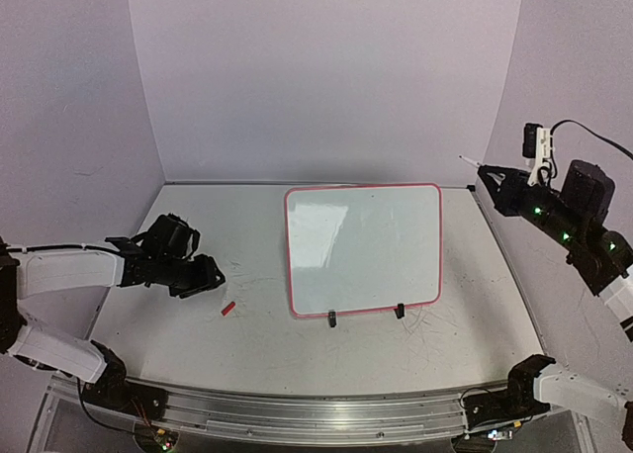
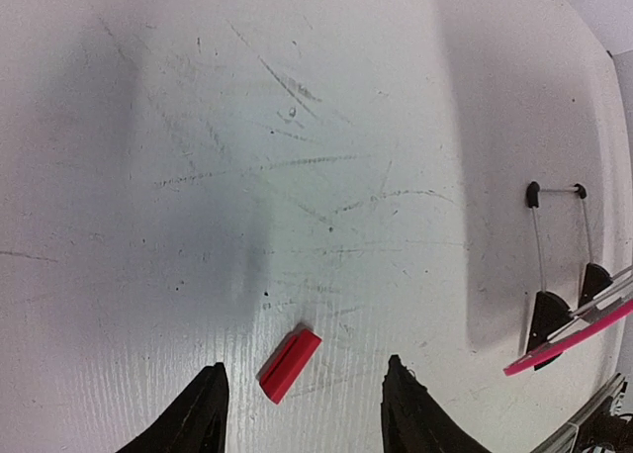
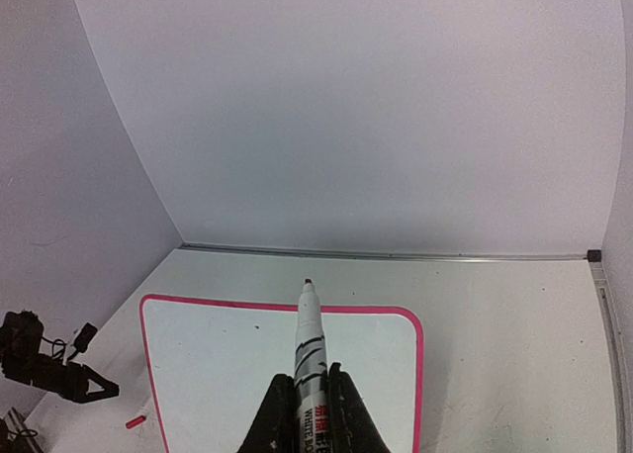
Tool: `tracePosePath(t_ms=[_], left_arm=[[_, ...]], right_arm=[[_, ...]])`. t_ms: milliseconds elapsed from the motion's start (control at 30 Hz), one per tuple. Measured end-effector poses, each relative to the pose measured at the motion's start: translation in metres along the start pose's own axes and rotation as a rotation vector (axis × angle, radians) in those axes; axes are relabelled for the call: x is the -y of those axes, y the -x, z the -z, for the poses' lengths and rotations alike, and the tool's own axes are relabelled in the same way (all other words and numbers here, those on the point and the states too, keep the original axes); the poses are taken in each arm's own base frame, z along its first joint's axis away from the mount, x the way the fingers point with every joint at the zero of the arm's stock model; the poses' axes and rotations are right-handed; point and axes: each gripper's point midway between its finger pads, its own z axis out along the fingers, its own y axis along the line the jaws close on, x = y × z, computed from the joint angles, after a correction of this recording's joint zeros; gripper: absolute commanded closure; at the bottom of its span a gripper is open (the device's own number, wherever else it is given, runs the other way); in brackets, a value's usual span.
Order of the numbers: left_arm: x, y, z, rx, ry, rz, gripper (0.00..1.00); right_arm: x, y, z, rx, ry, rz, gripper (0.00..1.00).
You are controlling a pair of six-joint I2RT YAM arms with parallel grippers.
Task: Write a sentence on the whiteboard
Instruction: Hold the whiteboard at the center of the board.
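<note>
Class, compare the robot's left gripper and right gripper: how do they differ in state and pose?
The left gripper is open and empty, while the right gripper is shut on a marker. The left gripper sits low over the table, above a red cap; the right gripper hangs high, right of the whiteboard. Both are black with two fingers.

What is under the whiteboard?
Two black feet show at the near edge of the whiteboard, resting on the table. Anything else beneath it is covered by the board.
</note>
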Motion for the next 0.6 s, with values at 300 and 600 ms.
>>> tracePosePath(t_ms=[300,600], left_arm=[[0.045,0.024,0.037,0.091,-0.211,-0.043,0.17],[0.102,0.040,0.062,0.164,-0.516,-0.104,0.17]], right_arm=[[0.014,-0.025,-0.005,-0.081,-0.062,-0.047,1.00],[0.010,-0.051,-0.011,-0.190,-0.034,-0.075,1.00]])
